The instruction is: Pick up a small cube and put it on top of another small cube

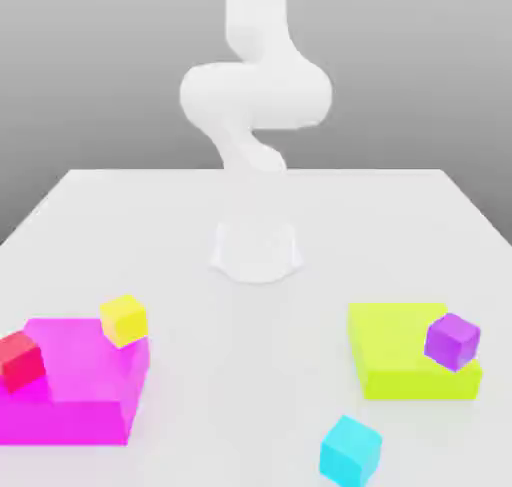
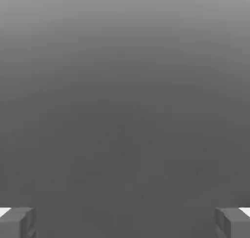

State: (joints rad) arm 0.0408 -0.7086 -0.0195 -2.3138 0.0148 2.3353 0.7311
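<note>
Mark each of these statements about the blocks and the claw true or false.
1. The cyan cube lies on the table. True.
2. The yellow cube sits on the lime block. False: it sits on the magenta block.
3. The purple cube rests on the lime block. True.
4. The claw holds the cyan cube. False: it is open and empty.
5. A red cube sits on the magenta block. True.

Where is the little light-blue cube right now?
In the exterior view the cyan cube sits on the white table near the front edge, right of centre, just in front of the lime block.
</note>
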